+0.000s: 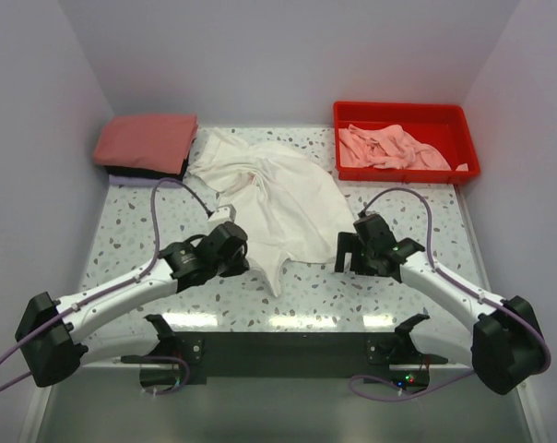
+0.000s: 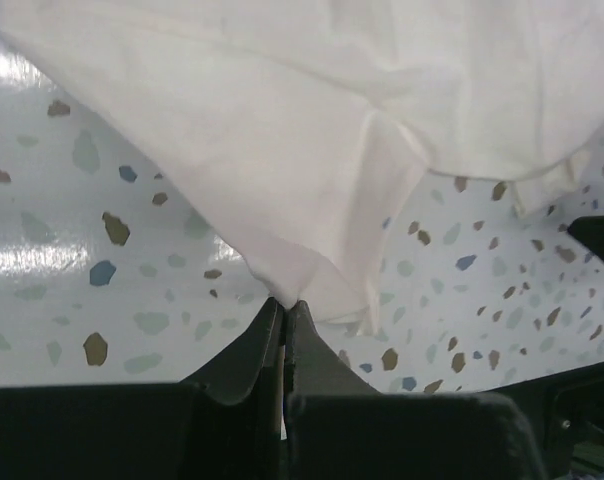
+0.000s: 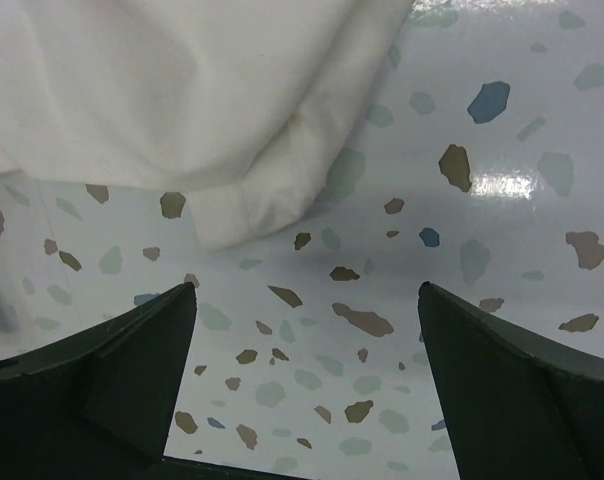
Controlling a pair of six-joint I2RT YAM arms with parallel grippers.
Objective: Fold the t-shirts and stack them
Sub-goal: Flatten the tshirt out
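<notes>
Left gripper point(image 2: 284, 306) clamped the white t-shirt point(image 2: 282, 140) at its edge; right gripper point(image 3: 304, 290) stood wide open, hem just ahead

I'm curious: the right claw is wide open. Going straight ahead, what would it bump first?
Probably the white t-shirt, whose rumpled edge lies just ahead of the open right gripper. It might graze the bare table first; depth is unclear.

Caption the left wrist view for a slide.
Left gripper shut on a pinched edge of the crumpled white cotton t-shirt over the speckled terrazzo tabletop.
</notes>
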